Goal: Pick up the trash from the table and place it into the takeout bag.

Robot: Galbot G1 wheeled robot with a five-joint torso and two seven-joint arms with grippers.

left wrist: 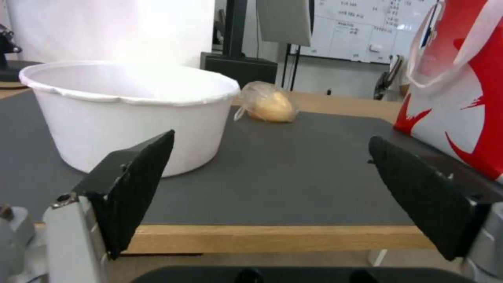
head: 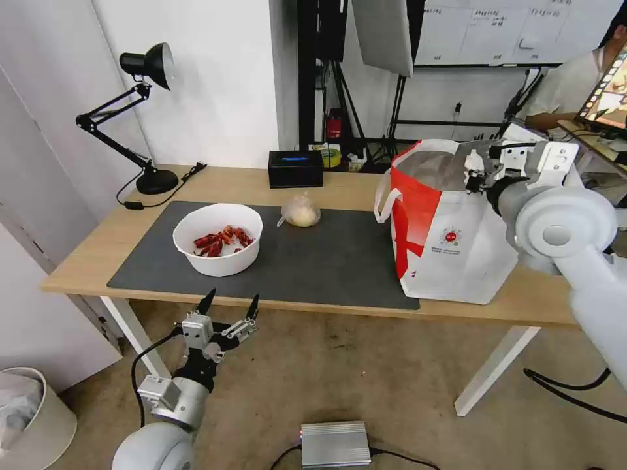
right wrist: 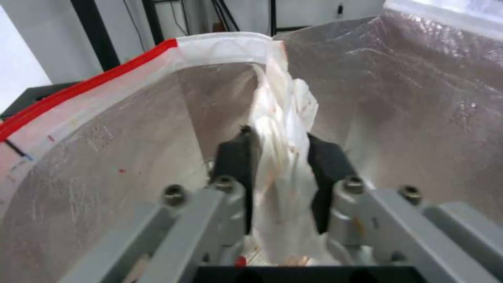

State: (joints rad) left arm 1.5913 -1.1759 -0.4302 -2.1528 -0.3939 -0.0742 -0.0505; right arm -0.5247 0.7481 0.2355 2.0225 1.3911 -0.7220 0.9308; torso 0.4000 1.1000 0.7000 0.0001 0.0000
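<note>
The piece of trash in hand is a crumpled whitish, translucent item [right wrist: 283, 118], tissue or thin plastic, I cannot tell which, pinched between the fingers of the right gripper [right wrist: 280, 157], which is inside the foil-lined mouth of the takeout bag [head: 457, 254]. That bag stands on the worktop [head: 98, 248] at about 3 o'clock from the mat's centre, its base overlapping the edge of the dark grey mat [head: 339, 261]. So this piece looks nearly delivered but not yet let go. Left on the mat are the white bowl [head: 219, 238] of red crayfish shells at about 9 o'clock and the small knotted bag [head: 300, 212] with a yellowish lump at about 12 o'clock, apart from each other. The left gripper [head: 228, 303] is held just in front of the worktop's near edge, at 6 o'clock from the bowl, its fingers spread wide and empty, pointing toward the bowl. By my judgement, two items remain after this one.
</note>
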